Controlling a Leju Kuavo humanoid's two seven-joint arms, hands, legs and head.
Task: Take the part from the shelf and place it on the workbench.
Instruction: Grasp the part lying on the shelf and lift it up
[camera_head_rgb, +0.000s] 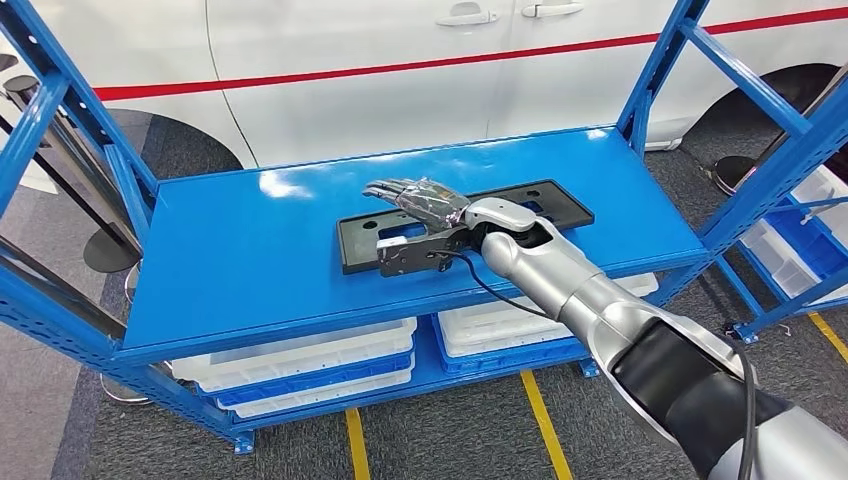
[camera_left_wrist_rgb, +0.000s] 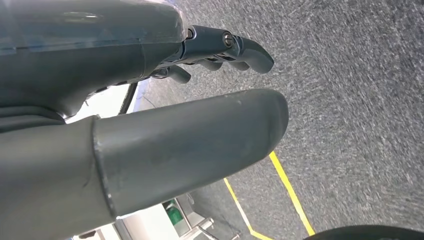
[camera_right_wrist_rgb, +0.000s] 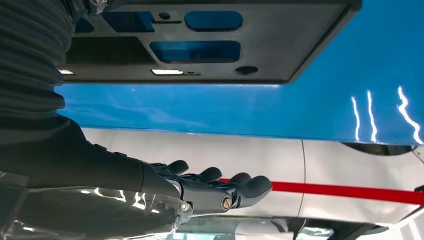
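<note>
Reaching over the blue shelf, my right hand hovers above the part, a flat black panel with rectangular cut-outs lying flat on the shelf's upper deck. The right hand's fingers are extended and spread, holding nothing; from the wrist view I see a clear gap between them and the part. My left hand hangs over grey carpeted floor marked with a yellow line, fingers loosely apart and empty. White bins sit on the lower deck; a white car with a red stripe stands behind.
</note>
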